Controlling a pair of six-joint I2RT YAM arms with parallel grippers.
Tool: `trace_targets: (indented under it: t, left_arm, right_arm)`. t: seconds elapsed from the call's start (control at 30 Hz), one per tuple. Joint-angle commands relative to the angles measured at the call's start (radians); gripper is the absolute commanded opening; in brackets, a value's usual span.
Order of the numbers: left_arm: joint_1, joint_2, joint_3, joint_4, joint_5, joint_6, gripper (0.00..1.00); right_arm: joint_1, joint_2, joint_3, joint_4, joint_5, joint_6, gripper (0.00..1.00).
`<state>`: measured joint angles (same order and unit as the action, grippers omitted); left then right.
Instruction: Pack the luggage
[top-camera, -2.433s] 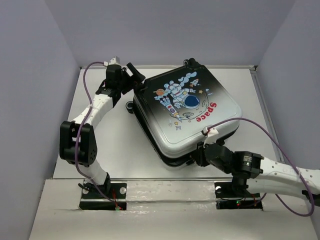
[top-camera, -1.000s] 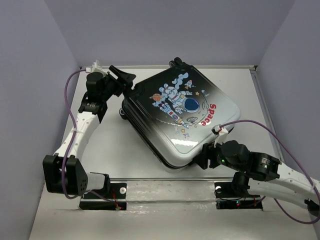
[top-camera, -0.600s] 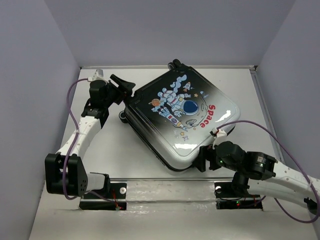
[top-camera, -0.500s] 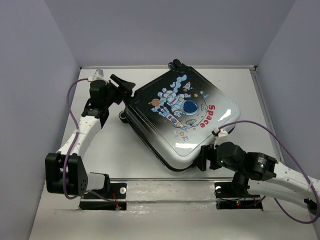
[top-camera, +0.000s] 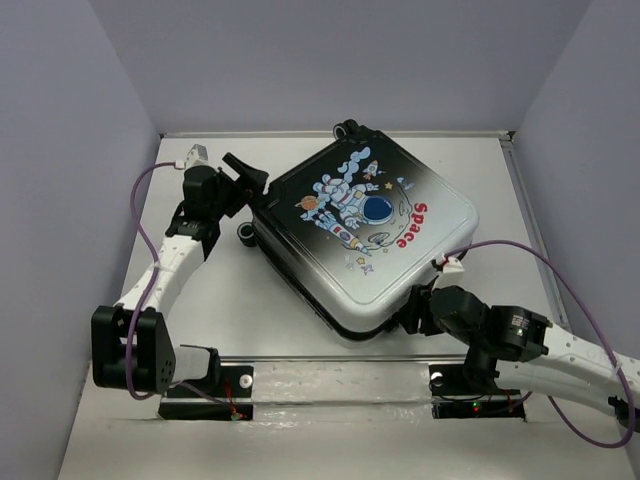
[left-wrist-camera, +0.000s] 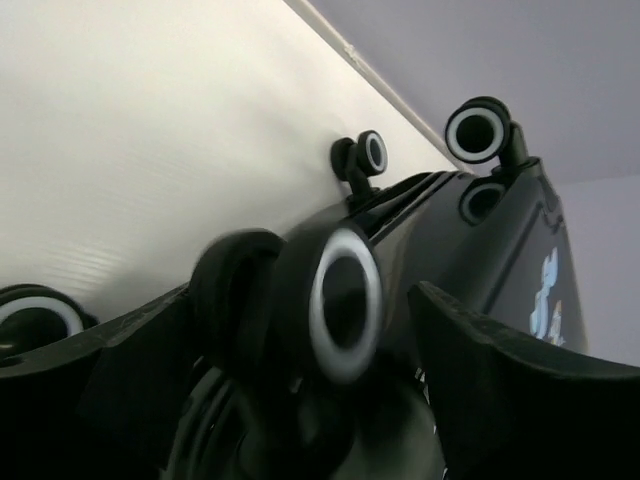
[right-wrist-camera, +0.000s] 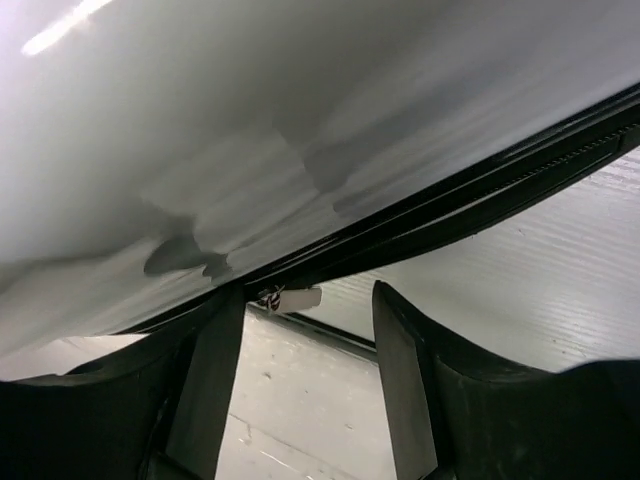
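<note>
The luggage (top-camera: 365, 235) lies flat and closed on the white table, astronaut and red "Space" print facing up, wheels toward the back left. My left gripper (top-camera: 252, 185) is at its left corner. In the left wrist view it (left-wrist-camera: 300, 320) is open with one black, white-ringed wheel (left-wrist-camera: 335, 300) between its fingers. Other wheels (left-wrist-camera: 478, 130) show farther off. My right gripper (top-camera: 415, 312) is at the near edge, under the white shell (right-wrist-camera: 250, 120). It (right-wrist-camera: 306, 312) is open, with a small white zipper tag (right-wrist-camera: 298, 298) hanging between its fingertips by the black zipper line.
Purple-grey walls enclose the table on the left, back and right. The table's back rim (top-camera: 300, 132) runs just behind the luggage wheels. Purple cables loop from both arms. Bare table (top-camera: 230, 300) lies left of and in front of the luggage.
The luggage has turned and slid a little toward the left. My left arm has dropped its elbow and followed the wheel corner. My right gripper has shifted slightly right along the near edge.
</note>
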<state>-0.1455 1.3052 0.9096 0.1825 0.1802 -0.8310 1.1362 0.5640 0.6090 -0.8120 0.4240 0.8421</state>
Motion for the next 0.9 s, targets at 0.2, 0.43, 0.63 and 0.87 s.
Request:
trace_targets:
  t: [0.2,0.43,0.63,0.87]
  left_arm:
    - [0.034,-0.273,-0.019,-0.058,-0.266,0.104,0.99]
    - [0.034,-0.480,-0.034,-0.078,-0.126,0.178,0.91]
    - [-0.052,-0.576,-0.260,-0.090,0.039,0.168,0.39]
    - [-0.089,-0.649,-0.419,-0.066,0.002,0.130,0.30]
  right_arm:
    - [-0.015,0.042,0.057,-0.185,0.340,0.310,0.48]
    - [-0.015,0.003,0.061,-0.233,0.372,0.377,0.23]
    - [-0.015,0.218,0.096,-0.216,0.355,0.387,0.10]
    - [-0.267,0.252,-0.066,0.367,0.146,-0.026,0.07]
